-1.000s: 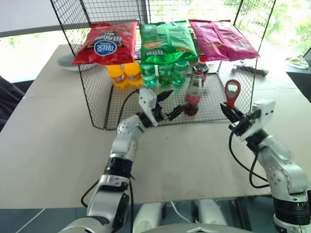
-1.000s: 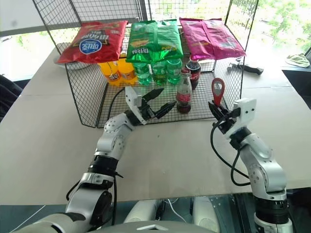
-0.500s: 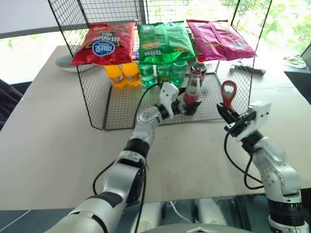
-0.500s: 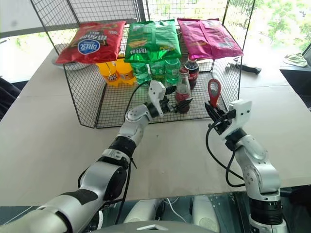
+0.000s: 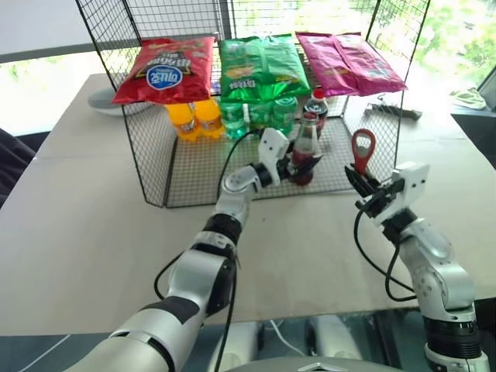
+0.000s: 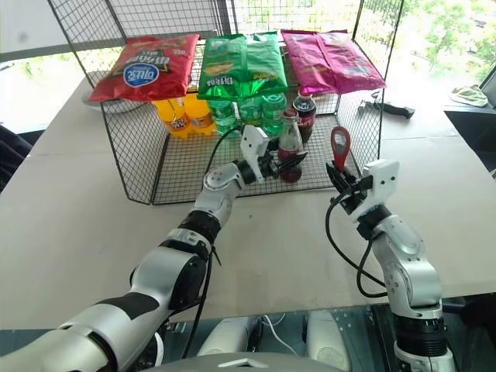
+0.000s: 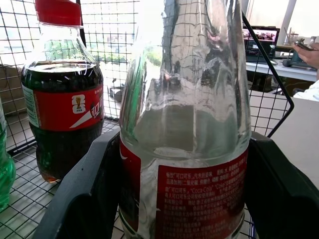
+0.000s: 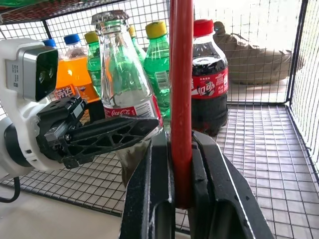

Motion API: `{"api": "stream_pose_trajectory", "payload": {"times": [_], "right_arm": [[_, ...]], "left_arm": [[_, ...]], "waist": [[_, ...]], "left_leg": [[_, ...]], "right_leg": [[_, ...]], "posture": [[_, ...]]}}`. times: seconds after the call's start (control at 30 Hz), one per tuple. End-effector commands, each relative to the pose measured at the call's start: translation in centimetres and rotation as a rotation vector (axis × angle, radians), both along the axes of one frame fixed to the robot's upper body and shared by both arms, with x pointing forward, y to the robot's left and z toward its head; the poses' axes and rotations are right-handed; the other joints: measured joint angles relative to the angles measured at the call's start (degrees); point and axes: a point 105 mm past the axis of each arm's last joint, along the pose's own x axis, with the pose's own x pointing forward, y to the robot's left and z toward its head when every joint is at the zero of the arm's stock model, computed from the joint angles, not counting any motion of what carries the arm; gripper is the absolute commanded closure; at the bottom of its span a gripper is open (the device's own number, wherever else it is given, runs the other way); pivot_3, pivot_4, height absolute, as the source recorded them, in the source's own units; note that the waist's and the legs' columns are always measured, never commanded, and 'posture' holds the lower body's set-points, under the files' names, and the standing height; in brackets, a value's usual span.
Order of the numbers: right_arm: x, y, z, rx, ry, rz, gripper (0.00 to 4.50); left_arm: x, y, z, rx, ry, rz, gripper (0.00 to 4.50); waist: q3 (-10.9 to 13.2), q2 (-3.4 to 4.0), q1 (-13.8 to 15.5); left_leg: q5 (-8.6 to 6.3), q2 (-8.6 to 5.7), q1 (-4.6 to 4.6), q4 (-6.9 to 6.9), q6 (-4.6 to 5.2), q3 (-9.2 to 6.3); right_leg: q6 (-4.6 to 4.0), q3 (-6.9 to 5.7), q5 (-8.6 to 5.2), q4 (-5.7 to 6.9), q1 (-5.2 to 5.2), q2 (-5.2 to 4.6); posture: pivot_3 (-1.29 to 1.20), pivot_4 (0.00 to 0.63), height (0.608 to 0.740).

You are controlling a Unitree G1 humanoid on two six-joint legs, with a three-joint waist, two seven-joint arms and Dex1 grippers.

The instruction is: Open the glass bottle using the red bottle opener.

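Glass bottle point(image 5: 307, 149) upright between left end effector point(image 5: 292, 166) fingers, right end effector point(image 5: 359, 183) clamping red bottle opener point(image 5: 363, 150) upright

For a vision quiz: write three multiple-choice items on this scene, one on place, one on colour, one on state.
1. The glass bottle stands: A on the rack's wire floor; B on the chip bags; C on bare table.
2. The bottle opener is: A green; B red; C yellow.
3. The right gripper is: A open; B shut on nothing; C shut on the bottle opener.

Answers: 1 A, wire mesh lies under its base. 2 B, its looped head and handle are red. 3 C, both fingers clamp its handle.
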Motion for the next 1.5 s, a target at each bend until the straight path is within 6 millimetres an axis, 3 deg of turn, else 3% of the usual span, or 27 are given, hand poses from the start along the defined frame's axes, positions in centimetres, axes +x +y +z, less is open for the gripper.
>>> {"api": "stream_pose_trajectory", "payload": {"times": [0.03,0.1,0.23,0.47,0.6,0.87,0.9,0.97,1.13,1.33,1.5], "right_arm": [[-0.1,-0.6,1.6,-0.001,-0.072,-0.025,4.50],[0.0,-1.0,1.6,-0.004,-0.073,-0.033,4.50],[0.3,-1.2,1.5,-0.008,-0.073,-0.034,4.50],[0.6,-0.8,1.4,-0.005,-0.073,-0.017,4.50],[0.7,-0.7,1.5,-0.005,-0.075,-0.011,4.50],[0.7,-0.8,1.5,-0.009,-0.075,-0.011,4.50],[0.7,-0.8,1.5,-0.010,-0.075,-0.012,4.50],[0.7,-0.8,1.5,-0.010,-0.075,-0.013,4.50],[0.7,-0.9,1.4,-0.010,-0.074,-0.015,4.50],[0.7,-0.9,1.2,-0.010,-0.067,-0.014,4.50],[0.9,-0.8,1.2,-0.006,-0.067,-0.012,4.50]], "left_arm": [[-1.1,1.0,3.1,-0.053,-0.091,-0.065,1.81],[-2.0,1.5,4.0,-0.053,-0.108,-0.094,1.81],[-5.9,2.5,4.9,-0.014,-0.102,-0.204,1.81],[-9.6,2.7,2.4,0.094,-0.041,-0.276,1.81],[-9.7,2.9,1.1,0.088,-0.037,-0.236,1.81],[-9.7,2.6,0.8,0.023,-0.070,-0.197,1.81],[-9.9,2.6,0.7,0.018,-0.066,-0.206,0.77],[-10.0,2.6,0.6,0.016,-0.064,-0.208,0.06],[-9.6,2.9,0.4,0.017,-0.074,-0.173,0.06],[-9.8,3.1,2.0,-0.063,-0.119,-0.171,0.06],[-9.9,3.1,2.0,-0.058,-0.130,-0.180,0.06]], "waist": [[0.0,0.00,-0.2],[0.0,0.01,-0.3],[0.0,0.00,-0.1],[0.0,0.02,0.3],[0.0,0.02,0.2],[0.0,0.02,0.2],[0.0,0.02,0.2],[0.0,0.02,0.2],[0.0,0.02,0.2],[0.0,0.02,0.2],[0.0,0.02,0.2]], "left_leg": [[0.00,0.01,0.00,-0.02,0.00,0.01],[0.00,0.03,-0.04,-0.02,0.00,0.00],[0.00,0.05,-0.07,-0.02,0.00,0.01],[0.00,0.05,-0.03,0.01,-0.01,0.01],[0.00,0.06,0.01,0.02,-0.01,0.02],[0.00,0.05,-0.01,0.01,-0.01,0.03],[0.00,0.05,-0.01,0.01,-0.01,0.03],[0.00,0.06,-0.01,0.00,-0.01,0.03],[0.00,0.06,0.01,0.01,-0.01,0.04],[0.00,0.06,0.00,0.01,-0.01,0.03],[0.00,0.06,0.01,0.01,-0.01,0.04]], "right_leg": [[0.00,0.02,0.00,0.00,-0.01,0.01],[0.00,0.03,0.00,0.02,-0.07,0.02],[-0.01,0.09,0.00,0.02,-0.08,-0.02],[-0.01,0.09,0.00,0.03,-0.05,-0.03],[-0.01,0.09,0.00,0.05,-0.03,-0.02],[-0.01,0.09,0.00,0.02,-0.04,-0.04],[-0.01,0.09,0.00,0.02,-0.04,-0.04],[-0.01,0.09,0.00,0.02,-0.03,-0.04],[-0.01,0.09,0.00,0.04,-0.02,-0.03],[-0.01,0.09,0.00,0.03,-0.02,-0.03],[-0.01,0.09,0.00,0.03,-0.02,-0.03]], "posture": [[0.00,0.150,0.740],[0.00,0.150,0.740],[0.00,0.150,0.740],[0.00,0.150,0.740],[0.00,0.150,0.740],[0.00,0.150,0.740],[0.00,0.150,0.740],[0.00,0.150,0.740],[0.00,0.150,0.740],[0.00,0.150,0.740],[0.00,0.150,0.740]]}}
